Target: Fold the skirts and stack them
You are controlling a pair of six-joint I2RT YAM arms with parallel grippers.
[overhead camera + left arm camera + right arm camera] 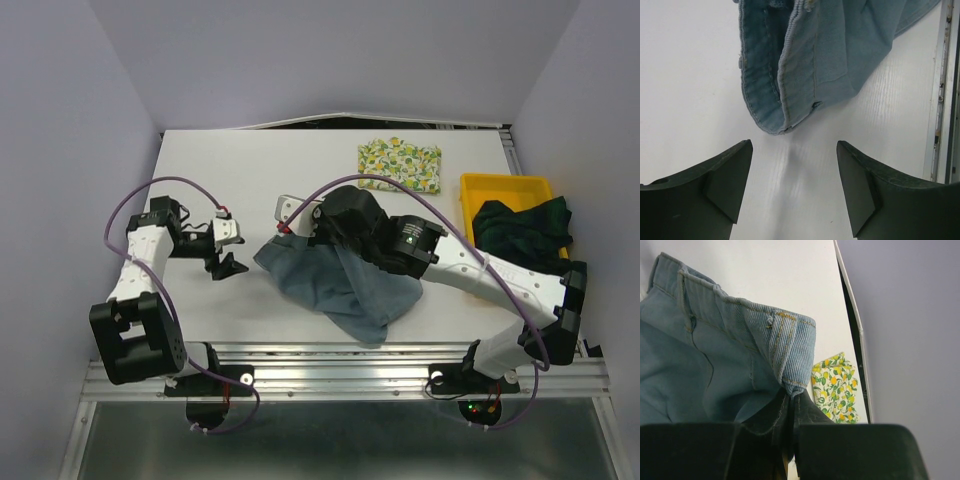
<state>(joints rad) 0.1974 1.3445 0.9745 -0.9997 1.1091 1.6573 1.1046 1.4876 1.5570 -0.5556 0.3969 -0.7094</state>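
Your right hand (790,402) is pinched closed on the waistband of the blue-grey skirt (345,285), raising that edge off the surface (230,160) (apparently to spread it for folding). Your left hand (794,150) stands wide open and empty, just short of the skirt's corner.

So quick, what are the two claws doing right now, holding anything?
Left claw: open, holding nothing.
Right claw: closed on the blue-grey skirt.

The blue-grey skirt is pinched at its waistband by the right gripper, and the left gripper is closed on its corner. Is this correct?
Not quite. The left gripper is open and holds nothing; the corner of the blue-grey skirt lies just ahead of it, as the left wrist view shows. The right gripper does pinch the waistband.
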